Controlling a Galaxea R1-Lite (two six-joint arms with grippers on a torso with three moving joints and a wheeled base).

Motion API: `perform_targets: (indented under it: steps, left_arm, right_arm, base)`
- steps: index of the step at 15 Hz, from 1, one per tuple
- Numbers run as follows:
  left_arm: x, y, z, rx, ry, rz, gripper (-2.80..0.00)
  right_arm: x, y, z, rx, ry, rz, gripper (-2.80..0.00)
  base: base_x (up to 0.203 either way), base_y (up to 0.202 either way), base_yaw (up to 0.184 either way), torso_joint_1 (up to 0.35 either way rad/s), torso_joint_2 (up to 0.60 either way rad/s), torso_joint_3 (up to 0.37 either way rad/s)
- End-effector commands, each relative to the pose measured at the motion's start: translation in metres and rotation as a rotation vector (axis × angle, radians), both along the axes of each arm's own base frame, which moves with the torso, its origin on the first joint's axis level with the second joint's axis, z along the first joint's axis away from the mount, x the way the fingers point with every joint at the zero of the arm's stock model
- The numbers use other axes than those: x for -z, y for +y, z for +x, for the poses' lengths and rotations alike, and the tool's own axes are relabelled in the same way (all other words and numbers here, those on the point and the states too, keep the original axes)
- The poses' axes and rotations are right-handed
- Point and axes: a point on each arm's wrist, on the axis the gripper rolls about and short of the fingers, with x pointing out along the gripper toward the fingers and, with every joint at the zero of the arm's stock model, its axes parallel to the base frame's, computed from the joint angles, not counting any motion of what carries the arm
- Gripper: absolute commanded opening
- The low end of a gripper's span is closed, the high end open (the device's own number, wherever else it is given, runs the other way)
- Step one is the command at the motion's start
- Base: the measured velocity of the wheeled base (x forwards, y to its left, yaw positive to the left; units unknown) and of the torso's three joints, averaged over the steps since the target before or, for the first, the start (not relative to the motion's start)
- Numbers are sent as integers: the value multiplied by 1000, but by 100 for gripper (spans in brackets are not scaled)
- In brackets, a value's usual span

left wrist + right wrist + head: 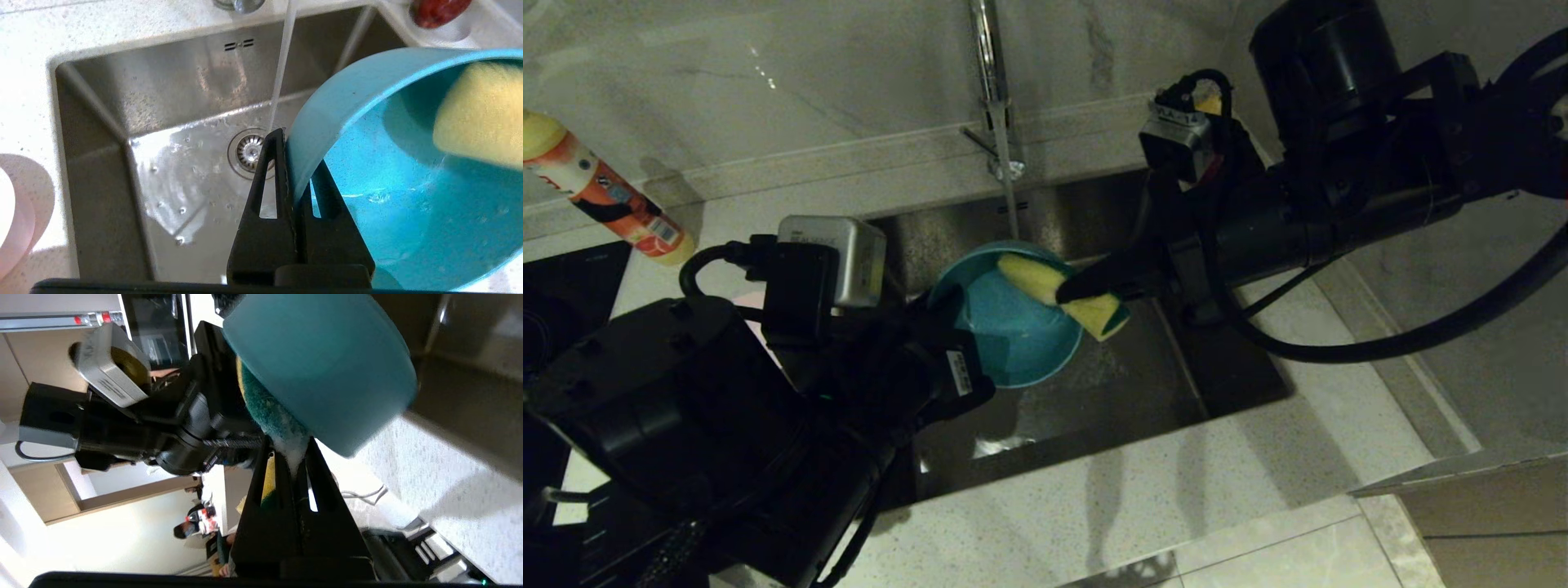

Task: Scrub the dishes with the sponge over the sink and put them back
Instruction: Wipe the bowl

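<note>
A pale speckled tabletop (1143, 490) surrounds the sink (1094, 392), with a marble-look wall behind and the chrome faucet (992, 90) running a thin stream of water down toward the drain strainer (250, 150). Held over the basin is the light blue bowl (1013, 327), tipped so its open mouth faces roughly 2 o'clock in the head view, toward the right arm. The left gripper (292, 179) comes in from 8 o'clock and has its jaws clenched on the bowl's rim, one finger outside the wall and one inside. The right gripper (292, 465) reaches in from 3 o'clock, its jaws pinched tight on the sponge (1062, 296), whose long axis runs from about 10 to 4 o'clock across the bowl's mouth, yellow foam showing upward and the green scouring face turned toward the bowl's wall. The sponge lies against the upper right part of the rim and inner wall, so the scrubbing seems under way; the next stroke likely depends on sweeping along that long axis deeper into the bowl. A pale pink bowl (16, 212) sits on the tabletop at 9 o'clock of the sink.
</note>
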Motion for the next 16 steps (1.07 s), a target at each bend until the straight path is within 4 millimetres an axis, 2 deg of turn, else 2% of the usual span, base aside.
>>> perform_targets:
  steps: [1,4,7,11,14,16]
  left_arm:
    - [1,0,0,0,0,1,-280]
    - [0,0,0,0,-4,-4,-280]
    - [-5,1,2,-11,-15,-18,-280]
    - [-15,10,8,-52,-40,-44,-280]
    - [-17,20,17,-103,-44,-47,-280]
    - [-23,27,15,-119,-58,-63,-280]
  right_arm:
    - [2,6,0,-14,1,2,-280]
    - [7,18,-4,-49,12,-5,-280]
    - [7,20,-10,-64,23,-14,-280]
    - [-5,5,-27,-64,35,-26,-280]
    - [-19,-11,-45,-63,9,-6,-280]
    - [-30,-25,-59,-57,-15,13,-280]
  base:
    - [0,0,0,0,0,0]
    - [0,0,0,0,0,0]
    - [0,0,0,0,0,0]
    - [0,0,0,0,0,0]
    - [0,0,0,0,0,0]
    - [0,0,0,0,0,0]
